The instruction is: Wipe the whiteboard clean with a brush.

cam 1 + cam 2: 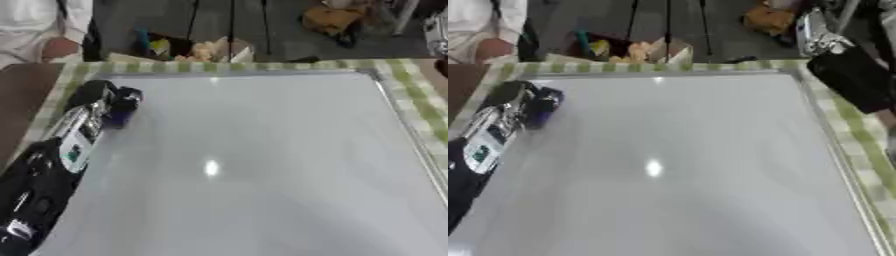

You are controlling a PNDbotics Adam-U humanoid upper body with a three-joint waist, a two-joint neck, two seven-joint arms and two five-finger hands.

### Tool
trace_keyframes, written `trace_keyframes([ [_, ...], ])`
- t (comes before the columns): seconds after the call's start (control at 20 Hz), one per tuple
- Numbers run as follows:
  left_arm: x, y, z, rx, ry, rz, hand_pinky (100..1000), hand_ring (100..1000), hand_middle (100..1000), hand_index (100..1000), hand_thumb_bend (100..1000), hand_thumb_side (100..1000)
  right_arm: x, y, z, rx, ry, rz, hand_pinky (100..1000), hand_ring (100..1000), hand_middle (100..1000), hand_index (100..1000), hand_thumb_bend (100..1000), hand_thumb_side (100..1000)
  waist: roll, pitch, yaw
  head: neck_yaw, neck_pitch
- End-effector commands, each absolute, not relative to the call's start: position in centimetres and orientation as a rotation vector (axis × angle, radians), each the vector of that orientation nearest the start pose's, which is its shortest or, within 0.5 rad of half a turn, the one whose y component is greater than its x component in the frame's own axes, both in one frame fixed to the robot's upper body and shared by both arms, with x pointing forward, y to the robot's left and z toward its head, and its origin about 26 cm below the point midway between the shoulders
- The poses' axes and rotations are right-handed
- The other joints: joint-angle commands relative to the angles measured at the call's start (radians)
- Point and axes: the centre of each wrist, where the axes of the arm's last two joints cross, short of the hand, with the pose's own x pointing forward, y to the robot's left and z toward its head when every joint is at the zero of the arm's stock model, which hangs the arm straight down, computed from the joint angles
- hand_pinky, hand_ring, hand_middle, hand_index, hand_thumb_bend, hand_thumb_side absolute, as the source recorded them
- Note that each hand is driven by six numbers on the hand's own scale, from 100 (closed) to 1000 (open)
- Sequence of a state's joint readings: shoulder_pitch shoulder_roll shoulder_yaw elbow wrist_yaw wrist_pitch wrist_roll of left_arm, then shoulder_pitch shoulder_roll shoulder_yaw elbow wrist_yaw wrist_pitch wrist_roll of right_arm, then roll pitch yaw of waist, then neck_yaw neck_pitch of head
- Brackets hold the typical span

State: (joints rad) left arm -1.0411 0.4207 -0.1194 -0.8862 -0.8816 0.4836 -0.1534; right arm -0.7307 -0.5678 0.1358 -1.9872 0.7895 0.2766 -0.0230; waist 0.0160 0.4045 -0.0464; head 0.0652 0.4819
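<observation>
The whiteboard (pixel 262 165) fills most of both views; its surface looks blank, with a spot of glare near the middle. My left arm comes in from the lower left along the board's left edge. My left hand (pixel 94 94) sits at the board's far left corner, fingers curled round a dark blue brush (pixel 122 111) that rests on the board. In the right eye view my right arm (pixel 852 80) hangs black above the board's far right corner, and a silver part (pixel 815 31) shows at its upper end. That arm holds nothing I can see.
A green checked cloth (pixel 420 107) lies under the board and shows along its far and right edges. Brown tabletop (pixel 22 105) shows at the left. Beyond the far edge, boxes and coloured items (pixel 188 49) stand on the floor.
</observation>
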Motion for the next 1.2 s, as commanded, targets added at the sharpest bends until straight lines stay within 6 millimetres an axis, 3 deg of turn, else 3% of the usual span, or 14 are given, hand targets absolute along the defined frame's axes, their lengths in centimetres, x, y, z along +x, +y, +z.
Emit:
trace_keyframes([
  [0.05,48.9,25.6,18.4,1.132,-1.094,-0.867,152,324,501,774,100,730,30.2,-22.2,33.6,1.72,2.895,-0.921,827,873,836,838,100,1000,-0.01,-0.009,0.001,-0.001,0.0],
  [0.35,48.9,25.9,18.2,1.157,-1.08,-0.876,149,320,498,773,100,739,30.2,-22.2,33.6,1.72,2.895,-0.926,828,872,836,838,100,1000,-0.013,-0.011,0.008,-0.002,0.004],
  [0.95,48.7,24.2,18.9,0.87,-1.155,-0.824,133,303,485,778,100,779,30.2,-22.2,33.6,1.728,2.895,-0.915,828,872,836,838,100,1000,-0.015,-0.015,0.007,0.0,0.005],
  [1.2,48.6,23.5,19.0,0.847,-1.171,-0.823,132,302,484,776,100,775,30.2,-22.1,33.6,1.729,2.894,-0.915,829,872,836,837,100,1000,-0.014,-0.016,0.009,0.002,0.005],
])
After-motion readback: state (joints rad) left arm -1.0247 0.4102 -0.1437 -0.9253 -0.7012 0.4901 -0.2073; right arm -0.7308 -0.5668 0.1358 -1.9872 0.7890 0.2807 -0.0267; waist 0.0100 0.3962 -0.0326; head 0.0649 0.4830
